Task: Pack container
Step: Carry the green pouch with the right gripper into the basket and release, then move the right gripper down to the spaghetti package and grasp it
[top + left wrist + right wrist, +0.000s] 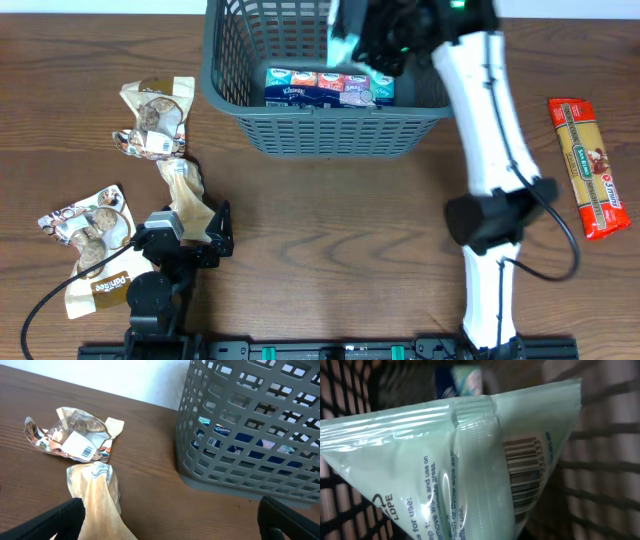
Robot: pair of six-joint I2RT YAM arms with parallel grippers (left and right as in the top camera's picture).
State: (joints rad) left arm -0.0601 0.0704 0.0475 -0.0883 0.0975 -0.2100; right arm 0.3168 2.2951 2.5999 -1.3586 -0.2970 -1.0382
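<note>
The grey-blue slotted container (330,135) stands at the back centre; it also shows in the left wrist view (240,450). A pack of tissues (325,88) lies inside it. My right gripper (365,50) hangs over the container, shut on a pale green wipes packet (345,45). In the right wrist view that packet (450,470) fills the frame and hides the fingers, with the container walls (600,460) around it. My left gripper (195,222) is open over the table, its fingers either side of a tan packet (95,495).
A crumpled cookie packet (155,115) lies at the left, also seen in the left wrist view (70,435). One more snack packet lies at the front left. A red spaghetti packet (588,165) lies at the far right.
</note>
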